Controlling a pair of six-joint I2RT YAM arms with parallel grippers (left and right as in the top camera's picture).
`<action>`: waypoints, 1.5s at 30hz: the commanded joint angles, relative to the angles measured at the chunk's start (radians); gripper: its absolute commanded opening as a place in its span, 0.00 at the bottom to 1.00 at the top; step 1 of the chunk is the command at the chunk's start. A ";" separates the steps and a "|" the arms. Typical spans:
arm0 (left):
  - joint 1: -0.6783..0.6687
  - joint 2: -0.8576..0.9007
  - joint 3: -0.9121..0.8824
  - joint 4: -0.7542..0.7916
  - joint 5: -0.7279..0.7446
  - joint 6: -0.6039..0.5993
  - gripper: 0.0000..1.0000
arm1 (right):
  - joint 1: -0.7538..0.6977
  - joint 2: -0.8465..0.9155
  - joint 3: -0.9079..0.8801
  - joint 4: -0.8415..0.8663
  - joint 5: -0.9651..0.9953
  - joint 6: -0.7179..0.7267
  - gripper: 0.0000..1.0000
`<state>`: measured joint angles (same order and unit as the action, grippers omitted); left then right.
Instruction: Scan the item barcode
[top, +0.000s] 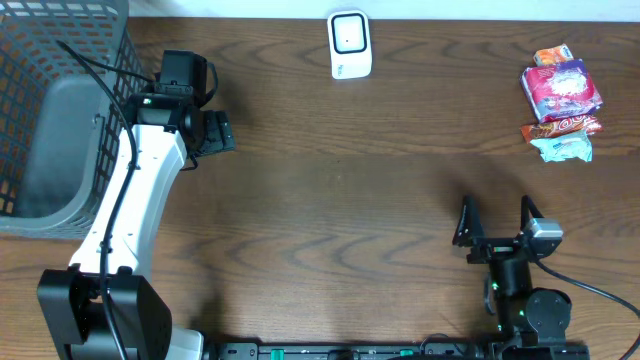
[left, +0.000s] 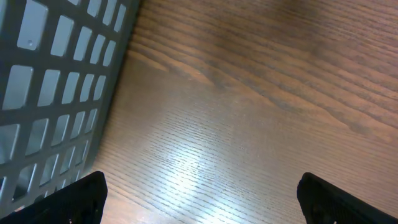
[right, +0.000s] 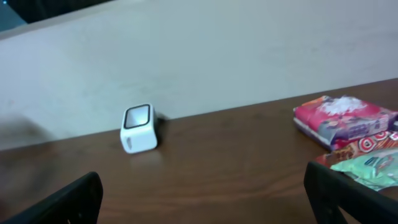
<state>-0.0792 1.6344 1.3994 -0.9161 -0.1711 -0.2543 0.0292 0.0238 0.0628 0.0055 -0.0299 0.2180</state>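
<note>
— What's over on the left?
— A grey mesh basket (top: 55, 110), at about nine to ten o'clock on the table (top: 330, 200) seen from overhead. The left gripper (left: 200, 202) hangs just beside its wall, at three o'clock from it. Its fingers are spread wide, with only bare wood between them.
— And the middle?
— A small white scanner (top: 350, 45) stands at twelve o'clock, close to the table's far edge, its dark-framed window showing from above.
— Where are the items to be scanned?
— A pile of snack packets (top: 562, 100) lies at two o'clock, well apart from the scanner. A pink packet (top: 565, 88) is on top, with orange and pale green wrappers showing around it. The right wrist view is soft, so I cannot tell where any barcode sits.
— The right arm?
— The right gripper (top: 497, 224) is at about three o'clock, well in from the front edge, pointing toward twelve. Its fingers stand wide apart and hold nothing. The packets and the scanner are both well away from it.
</note>
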 joint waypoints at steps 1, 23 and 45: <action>0.002 0.010 0.005 -0.002 -0.017 0.006 0.98 | -0.015 -0.009 -0.021 0.023 0.005 -0.018 0.99; 0.002 0.010 0.004 -0.002 -0.017 0.006 0.98 | -0.077 -0.018 -0.058 -0.082 0.024 -0.059 0.99; 0.002 0.010 0.004 -0.002 -0.017 0.006 0.98 | -0.062 -0.018 -0.058 -0.085 0.022 -0.241 0.99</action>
<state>-0.0792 1.6344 1.3994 -0.9161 -0.1715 -0.2543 -0.0479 0.0120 0.0074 -0.0723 -0.0082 0.0059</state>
